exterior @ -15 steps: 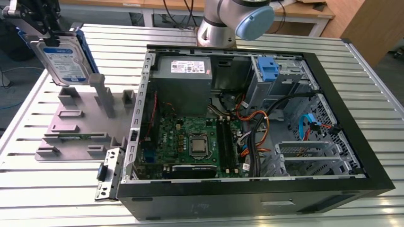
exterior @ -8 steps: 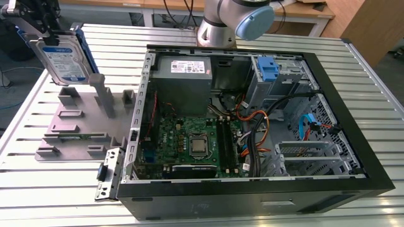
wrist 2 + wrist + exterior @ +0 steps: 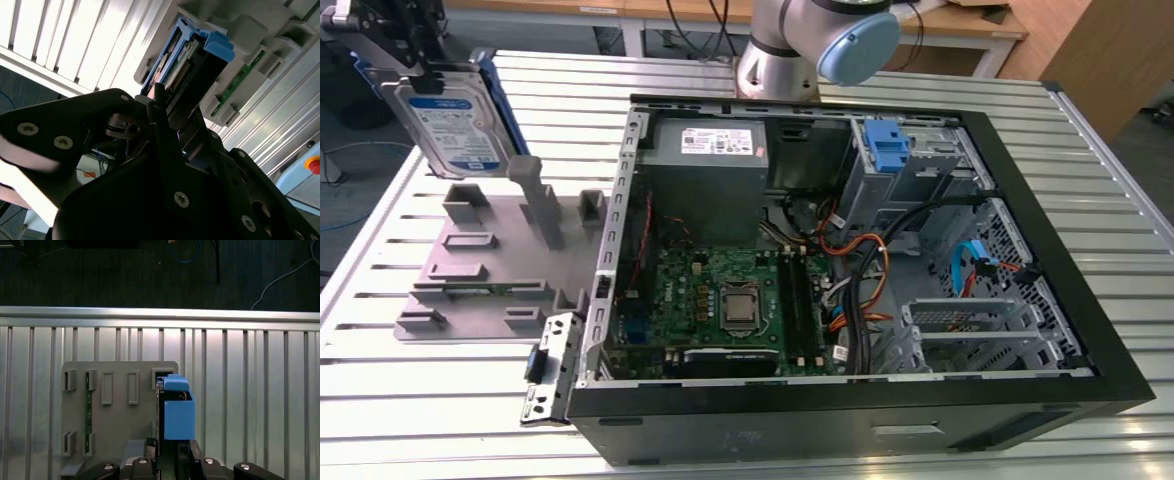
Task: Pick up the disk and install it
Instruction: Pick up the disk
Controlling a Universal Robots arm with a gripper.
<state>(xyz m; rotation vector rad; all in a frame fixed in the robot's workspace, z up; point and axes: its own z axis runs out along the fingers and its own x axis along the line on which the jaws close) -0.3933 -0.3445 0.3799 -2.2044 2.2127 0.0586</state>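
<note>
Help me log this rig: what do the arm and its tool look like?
The arm is a smooth silver-grey tube with a round light-blue joint cap. The tool is matte black, built of flat angular plates fastened with silver screws.

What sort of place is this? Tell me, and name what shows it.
Probably a robotics lab bench set up for computer assembly: an open desktop computer case sits on a ribbed aluminium table, a grey parts fixture lies beside it, and the arm's pincer holds the disk above that fixture.
</note>
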